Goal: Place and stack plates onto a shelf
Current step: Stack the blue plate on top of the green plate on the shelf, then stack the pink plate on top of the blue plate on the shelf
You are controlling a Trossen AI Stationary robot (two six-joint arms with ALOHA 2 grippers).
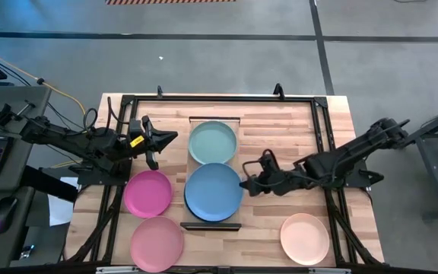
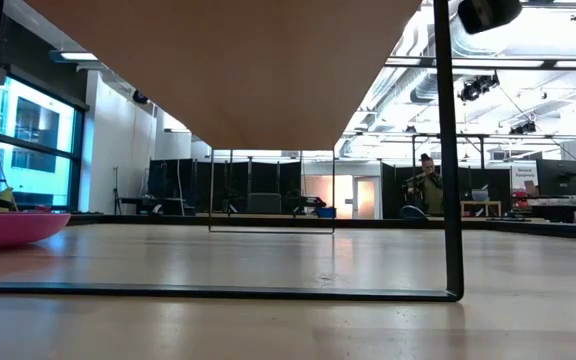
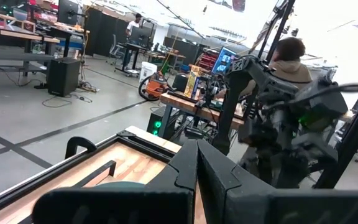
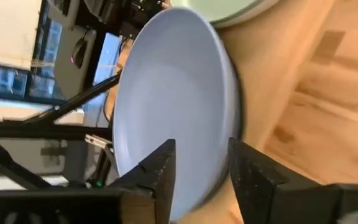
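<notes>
Nearest to the right wrist camera are the two dark fingers (image 4: 160, 171) of the right hand (image 1: 245, 184), and the rim of the blue plate (image 1: 214, 192) passes between them. The fingers are spread a little and stand on both sides of the rim; I cannot tell if they press it already.

The blue plate lies on the near half of the shelf (image 1: 238, 122), the light-wood board in the middle of the bench (image 1: 295, 129). The mint plate (image 1: 213, 141) lies on the far half, and the two rims touch or overlap slightly. To the left of the shelf, on the bench, are the magenta plate (image 1: 147, 193) and, nearer, the pink plate (image 1: 157, 243). The peach plate (image 1: 305, 238) is near and to the right, well apart from the others.

The left hand (image 1: 155, 142) hovers just left of the mint plate, and its fingers are pressed together on nothing.

The plates look light, stiff and matte, so I judge that they will not bend and will slip little. They are shallow, so the only good place to take hold is the rim, with one finger above and one below. Held at one edge, a plate will probably hang down on the free side, so a firm pinch is needed.
</notes>
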